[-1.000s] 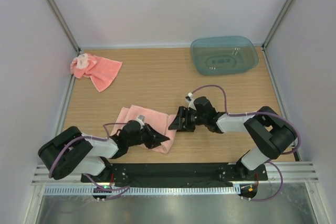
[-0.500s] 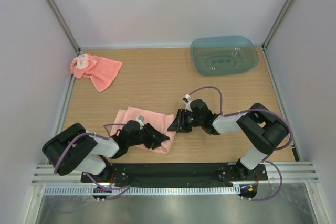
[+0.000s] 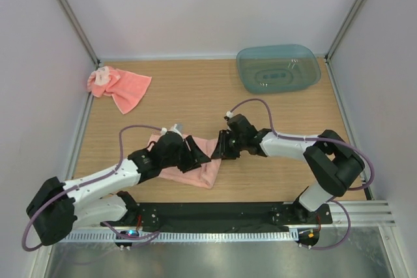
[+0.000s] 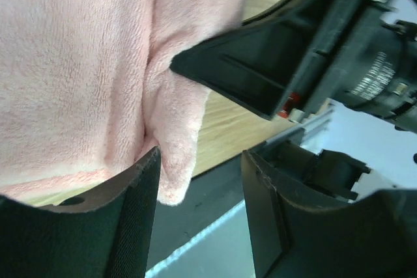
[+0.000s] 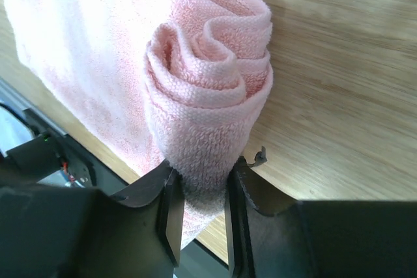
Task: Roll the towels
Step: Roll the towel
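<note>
The right jaws pinch the rolled end of the near towel (image 5: 208,89), its spiral showing just beyond their tips. The left jaws stand apart, holding nothing; the same towel's flat edge lies below the raised fingers, a corner showing through the gap. The second towel (image 3: 120,87) lies crumpled on the desk (image 3: 195,92), well apart from both jaws, as is the tub (image 3: 278,68)
</note>
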`<move>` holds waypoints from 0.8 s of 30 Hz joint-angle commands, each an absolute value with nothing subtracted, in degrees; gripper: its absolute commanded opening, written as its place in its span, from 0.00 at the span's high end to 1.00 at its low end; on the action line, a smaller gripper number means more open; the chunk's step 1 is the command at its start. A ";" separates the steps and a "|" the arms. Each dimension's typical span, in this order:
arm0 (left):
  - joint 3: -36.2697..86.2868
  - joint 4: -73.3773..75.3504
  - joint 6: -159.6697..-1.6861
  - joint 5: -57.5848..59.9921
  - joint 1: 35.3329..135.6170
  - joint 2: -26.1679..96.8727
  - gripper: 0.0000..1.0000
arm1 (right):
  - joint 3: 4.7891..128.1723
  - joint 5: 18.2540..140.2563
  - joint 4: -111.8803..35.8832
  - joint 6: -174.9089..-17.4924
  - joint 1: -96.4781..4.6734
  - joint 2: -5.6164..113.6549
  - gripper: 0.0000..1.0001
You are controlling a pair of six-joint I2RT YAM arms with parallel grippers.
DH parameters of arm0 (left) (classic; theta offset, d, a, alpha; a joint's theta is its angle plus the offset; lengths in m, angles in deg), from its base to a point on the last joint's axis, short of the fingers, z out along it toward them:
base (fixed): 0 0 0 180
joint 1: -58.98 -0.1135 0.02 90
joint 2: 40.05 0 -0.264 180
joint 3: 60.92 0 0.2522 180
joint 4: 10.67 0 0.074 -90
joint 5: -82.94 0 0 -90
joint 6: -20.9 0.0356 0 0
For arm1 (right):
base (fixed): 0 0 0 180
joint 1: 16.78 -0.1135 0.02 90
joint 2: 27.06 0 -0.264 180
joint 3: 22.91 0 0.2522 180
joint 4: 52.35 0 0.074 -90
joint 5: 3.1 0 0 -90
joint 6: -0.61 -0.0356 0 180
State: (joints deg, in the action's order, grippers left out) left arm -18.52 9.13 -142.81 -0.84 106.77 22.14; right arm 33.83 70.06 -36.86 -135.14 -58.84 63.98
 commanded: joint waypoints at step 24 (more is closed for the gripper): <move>8.22 33.59 -123.14 -31.67 134.12 47.22 0.37 | 45.51 80.04 -18.20 -131.40 -63.09 64.34 0.73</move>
State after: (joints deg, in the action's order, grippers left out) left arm 8.78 35.03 -121.81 -29.84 133.17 47.36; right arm 43.60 78.75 -18.65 -131.89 -62.82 64.09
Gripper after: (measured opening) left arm 0.627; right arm 0.319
